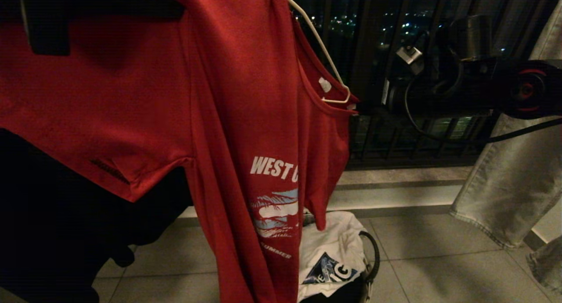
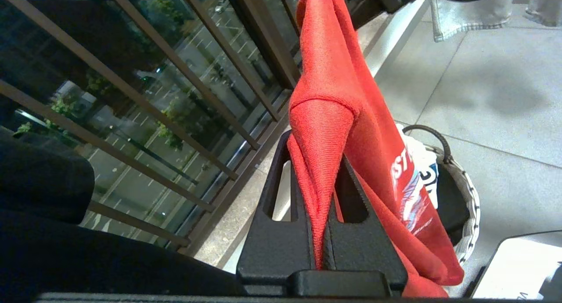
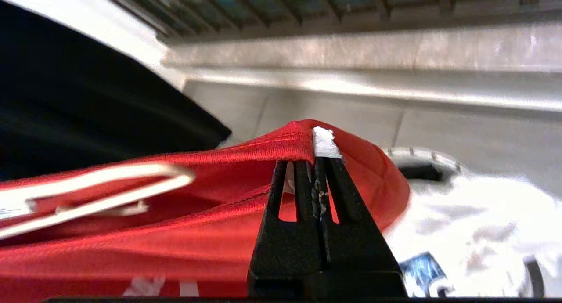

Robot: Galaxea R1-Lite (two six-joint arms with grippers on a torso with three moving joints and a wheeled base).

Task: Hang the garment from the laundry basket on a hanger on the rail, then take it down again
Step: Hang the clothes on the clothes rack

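The right gripper (image 3: 317, 162) is closed on the collar of the garment (image 1: 246, 118), the left gripper (image 2: 322, 180) pinches its fold at nine o'clock; soft, light cloth hangs above the laundry basket (image 2: 470, 197), so I judge the stiffer collar seam near the hanger (image 1: 327, 63) the better hold.

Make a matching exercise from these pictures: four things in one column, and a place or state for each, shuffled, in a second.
Things:
1. red T-shirt
2. white wire hanger
3. laundry basket
4. white cloth

Places or states:
A. stands on the tiled floor
B. lies in the basket
C. pinched by both the left tool and the right tool
D. one end pokes out at the shirt's neck opening

Pairs: 1-C, 2-D, 3-A, 4-B
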